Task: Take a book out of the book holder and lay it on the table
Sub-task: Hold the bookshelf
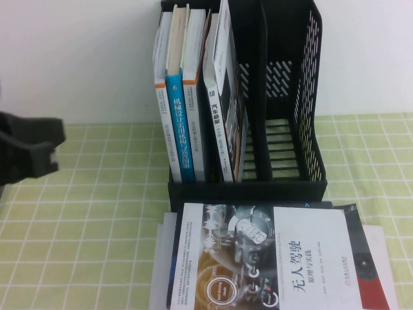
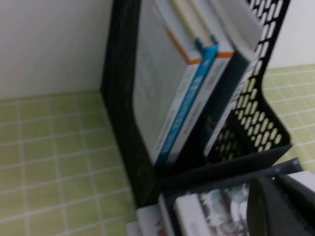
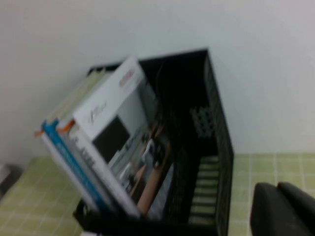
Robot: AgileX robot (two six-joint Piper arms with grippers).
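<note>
The black book holder (image 1: 290,187) stands at the back middle of the table. Several books (image 1: 187,129) stand upright in its left compartments; the right compartments hold nothing. One book with a white and dark cover (image 1: 271,258) lies flat on the table in front of the holder, on top of other white books. My left gripper (image 1: 39,152) hovers at the far left, apart from the holder. In the left wrist view its fingers (image 2: 274,181) are together and empty above the flat book (image 2: 211,211). My right gripper (image 3: 278,187) is shut and empty, off to the right of the holder (image 3: 211,123).
A green checked cloth (image 1: 97,213) covers the table. A white wall (image 1: 77,58) stands right behind the holder. White books or papers (image 1: 161,258) stick out from under the flat book at its left and right sides.
</note>
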